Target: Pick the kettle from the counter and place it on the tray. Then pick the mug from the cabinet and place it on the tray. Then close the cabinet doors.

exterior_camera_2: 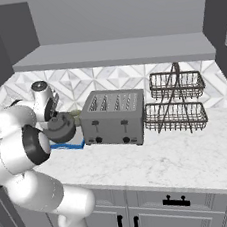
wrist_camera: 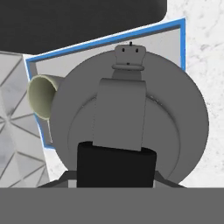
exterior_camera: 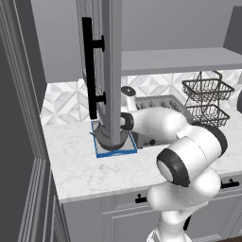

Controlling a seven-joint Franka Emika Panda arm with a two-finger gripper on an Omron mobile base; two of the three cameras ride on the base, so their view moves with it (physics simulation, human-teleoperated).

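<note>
Left base view: the arm (exterior_camera: 189,156) reaches left across the counter (exterior_camera: 85,165) toward the tray (exterior_camera: 116,150), whose blue rim shows at the foot of an open cabinet door (exterior_camera: 111,71). The door, with its black bar handle (exterior_camera: 87,66), hangs in front of the tray and hides most of the kettle (exterior_camera: 113,141); only the kettle's dark lower body shows, sitting inside the blue rim. The hand is hidden behind the door. A toaster (exterior_camera: 163,104) and a wire rack (exterior_camera: 208,97) stand further right.

Right base view: the kettle (exterior_camera_2: 61,128) sits on the tray (exterior_camera_2: 69,145), just left of the toaster (exterior_camera_2: 113,116). The hand comes down onto the kettle from above left; its fingertips are hidden, so the grip cannot be read here. The rack (exterior_camera_2: 177,102) stands to the right of the toaster, and the cabinet (exterior_camera_2: 113,52) shelf runs above.

Hand view: the kettle (wrist_camera: 175,118) lies directly under the gripper (wrist_camera: 117,168), its round body inside the tray (wrist_camera: 105,41) rim, the pale green mug at the picture's left. The handle (wrist_camera: 120,113) runs straight into the dark fingers, which look closed on it with the jaws partly apart.
</note>
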